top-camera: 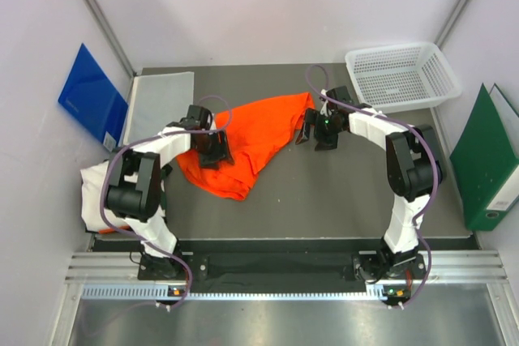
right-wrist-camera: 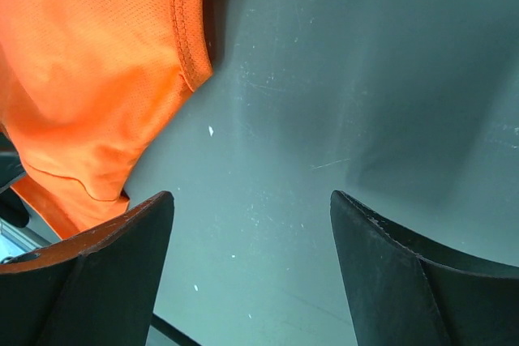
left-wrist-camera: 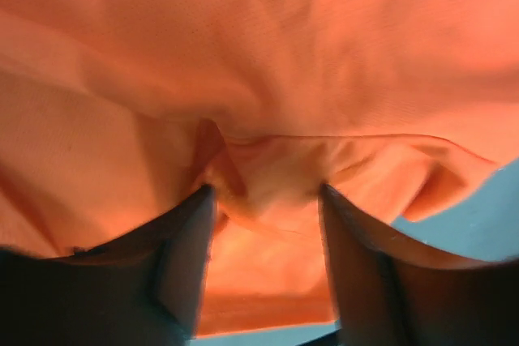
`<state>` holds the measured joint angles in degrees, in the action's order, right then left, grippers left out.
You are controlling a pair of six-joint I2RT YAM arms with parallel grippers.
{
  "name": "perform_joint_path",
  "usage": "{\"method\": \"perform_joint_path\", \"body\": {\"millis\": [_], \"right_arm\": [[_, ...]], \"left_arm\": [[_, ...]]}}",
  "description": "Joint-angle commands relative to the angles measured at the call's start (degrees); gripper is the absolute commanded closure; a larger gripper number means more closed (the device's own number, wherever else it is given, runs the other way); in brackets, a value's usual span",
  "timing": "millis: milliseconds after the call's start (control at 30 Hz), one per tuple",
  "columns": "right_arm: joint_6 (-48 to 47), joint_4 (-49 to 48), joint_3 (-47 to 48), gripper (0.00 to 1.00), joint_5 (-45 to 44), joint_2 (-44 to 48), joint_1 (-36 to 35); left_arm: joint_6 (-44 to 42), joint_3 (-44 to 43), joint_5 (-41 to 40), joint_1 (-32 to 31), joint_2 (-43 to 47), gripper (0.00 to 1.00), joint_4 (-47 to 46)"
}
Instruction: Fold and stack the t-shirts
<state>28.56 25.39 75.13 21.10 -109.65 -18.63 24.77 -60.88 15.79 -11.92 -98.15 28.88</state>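
- We see the orange t-shirt lying crumpled and unfolded near the middle of the dark table. Its shape is too bunched for us to pick out the sleeves or the neck from above.
- The left gripper is down on the left part of that shirt. In its wrist view cloth fills nearly the whole picture, and a small ridge of it sits between the two fingers. The jaws stand apart, and we cannot tell whether they pinch the ridge or only touch it.
- The right gripper is just beside the shirt's right edge. Its jaws are wide apart over bare table with nothing between them, and a stitched hem lies off to one side.
- The white t-shirt lies at the table's left edge, largely hidden by the left arm. We cannot tell whether it is folded.
- A white mesh basket stands at the far right corner, well apart from both shirts.
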Motion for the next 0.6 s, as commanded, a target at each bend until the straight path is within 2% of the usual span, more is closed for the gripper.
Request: {"method": "perform_joint_path", "body": {"millis": [0, 33, 100, 400, 567], "right_arm": [[-0.5, 0.1, 2.5, 0.22, 0.6, 0.1, -0.1], [-0.5, 0.3, 2.6, 0.22, 0.5, 0.1, -0.3], [-0.7, 0.6, 3.0, 0.22, 0.1, 0.3, -0.2], [-0.6, 0.4, 3.4, 0.22, -1.1, -0.1, -0.1], [0.5, -0.9, 5.0, 0.22, -1.0, -1.6, 0.5]], "left_arm": [[-1.2, -2.0, -0.1, -1.0, -2.7, 0.53, -2.4], [-1.4, -2.6, 0.1, -1.0, -2.8, 0.74, -2.1], [-1.4, -4.5, 0.7, -1.0, -1.4, 1.00, -1.7], [-2.2, -16.2, -3.2, -0.9, 7.2, 1.00, 2.7], [-0.9, -22.4, -5.6, -0.2, 7.2, 1.00, 2.2]]}}
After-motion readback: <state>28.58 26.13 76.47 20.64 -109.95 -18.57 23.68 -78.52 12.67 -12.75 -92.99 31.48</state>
